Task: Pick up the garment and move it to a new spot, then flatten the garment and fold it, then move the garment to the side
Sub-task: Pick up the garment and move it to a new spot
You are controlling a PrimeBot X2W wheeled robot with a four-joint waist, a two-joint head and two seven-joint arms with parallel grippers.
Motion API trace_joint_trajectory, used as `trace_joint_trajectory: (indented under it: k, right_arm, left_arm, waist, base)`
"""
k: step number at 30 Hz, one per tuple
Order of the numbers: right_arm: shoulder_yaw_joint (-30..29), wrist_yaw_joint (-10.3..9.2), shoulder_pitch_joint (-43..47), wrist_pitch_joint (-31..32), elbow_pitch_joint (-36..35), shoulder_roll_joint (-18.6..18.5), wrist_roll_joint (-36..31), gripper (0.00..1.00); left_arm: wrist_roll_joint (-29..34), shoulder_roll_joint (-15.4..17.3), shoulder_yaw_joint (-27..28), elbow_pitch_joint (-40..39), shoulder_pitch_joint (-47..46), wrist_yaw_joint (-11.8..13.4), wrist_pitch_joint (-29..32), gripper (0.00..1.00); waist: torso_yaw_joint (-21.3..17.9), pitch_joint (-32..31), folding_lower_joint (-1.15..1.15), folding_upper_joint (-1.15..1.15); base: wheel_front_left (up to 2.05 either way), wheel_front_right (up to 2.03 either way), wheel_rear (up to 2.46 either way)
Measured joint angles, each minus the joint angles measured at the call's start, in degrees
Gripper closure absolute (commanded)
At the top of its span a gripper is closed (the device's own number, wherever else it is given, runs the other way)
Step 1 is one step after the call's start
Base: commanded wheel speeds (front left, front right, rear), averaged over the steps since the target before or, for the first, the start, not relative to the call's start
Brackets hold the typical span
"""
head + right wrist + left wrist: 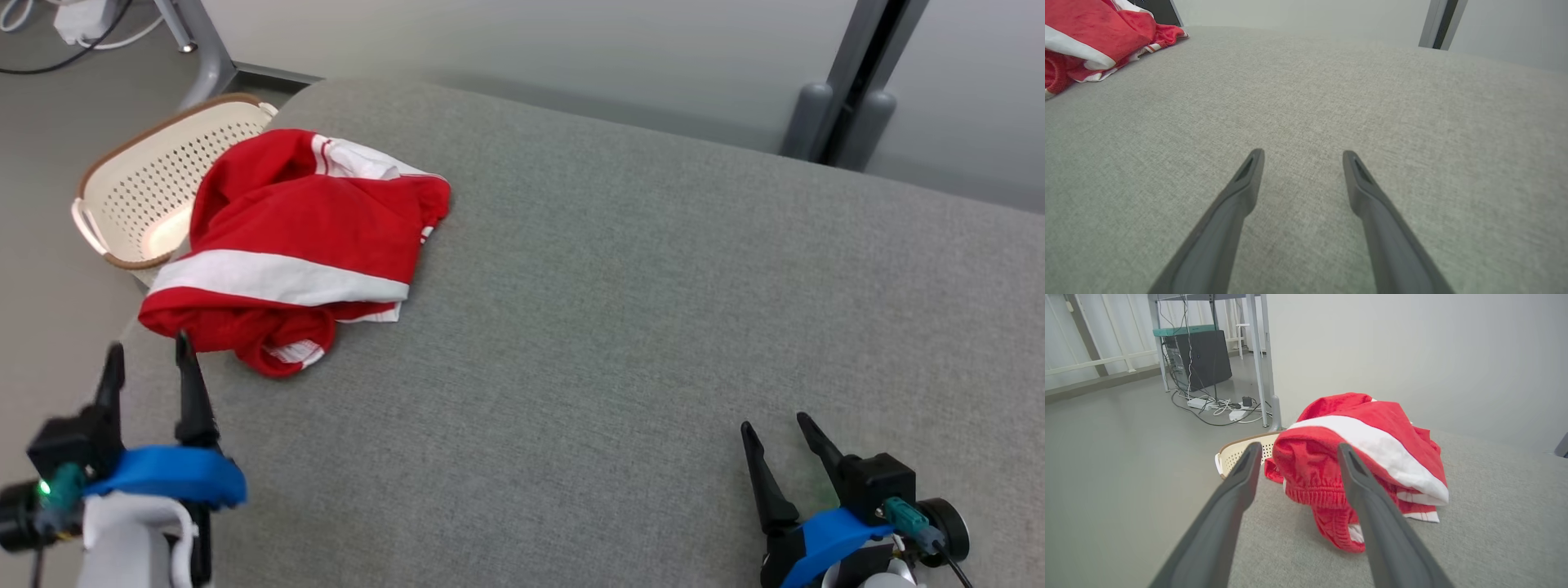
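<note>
**Claws.** The left claw (148, 341) has its two fingers standing apart, with nothing between them. The right claw (773, 420) is likewise spread and empty, poised over bare grey cloth.

**Location.** The garment (302, 237) lies in a heap on the padded grey bench (612, 286). It is just ahead of the left claw and slightly to that claw's right, near but not touching. From the right claw it is well apart, ahead and far to the left. Past the garment, seen from the left claw, a perforated cream basket (147, 188) stands off the bench edge.

**Handling, assessed.** The item appears to be a soft, light knit with no stiffness of its own. It should sag and trail when lifted, and one layer may slip out if the pinch is shallow. It is not fragile. The textured cloth should grip well against the fingers.

**Point of hold, recommended.** The gathered, ribbed edge nearest the left claw is the thickest and closest part. A deep pinch there, through several layers, looks the most secure.

**Appearance.** The garment is bright red, with one broad white band across it and narrow white striping at the trim. It is crumpled and folded over itself, so its full outline cannot be made out.
</note>
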Motion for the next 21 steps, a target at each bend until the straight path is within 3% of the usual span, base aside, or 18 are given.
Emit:
trace_joint_trajectory:
  k: [10,18,19,20,21]
  right_arm:
    - [1.68,0.01,-2.43,-0.11,0.91,0.03,-0.3,0.0]
    - [3.0,0.02,-4.08,-0.18,2.13,0.12,0.48,0.0]
    - [3.2,0.02,-4.16,-0.18,2.24,0.12,0.69,0.0]
    - [3.41,0.02,-4.26,-0.18,2.37,0.13,0.78,0.0]
    - [3.46,0.02,-4.27,-0.18,2.49,0.13,0.86,0.0]
  left_arm:
    - [-1.82,8.17,-4.61,13.19,-14.46,-2.07,0.03,0.0]
    - [-9.67,11.04,-13.89,25.47,-18.7,-2.31,7.51,0.0]
    - [-10.57,11.0,-14.94,26.3,-18.77,-2.31,8.48,0.32]
    - [-11.38,10.89,-15.68,26.99,-18.81,-2.31,8.67,0.78]
    - [-12.09,10.87,-16.18,27.6,-18.98,-2.33,8.75,1.0]
  waist:
    - [-2.65,4.01,0.01,0.0]
    - [-4.29,5.09,0.0,0.0]
    - [-4.49,5.05,0.0,0.0]
    - [-4.66,4.97,0.01,0.0]
    - [-4.8,4.85,0.0,0.0]
  base:
    - [0.0,0.0,0.0]
    - [0.0,0.0,0.0]
    - [0.0,0.0,0.0]
    - [0.0,0.0,0.0]
    - [0.0,0.0,0.0]
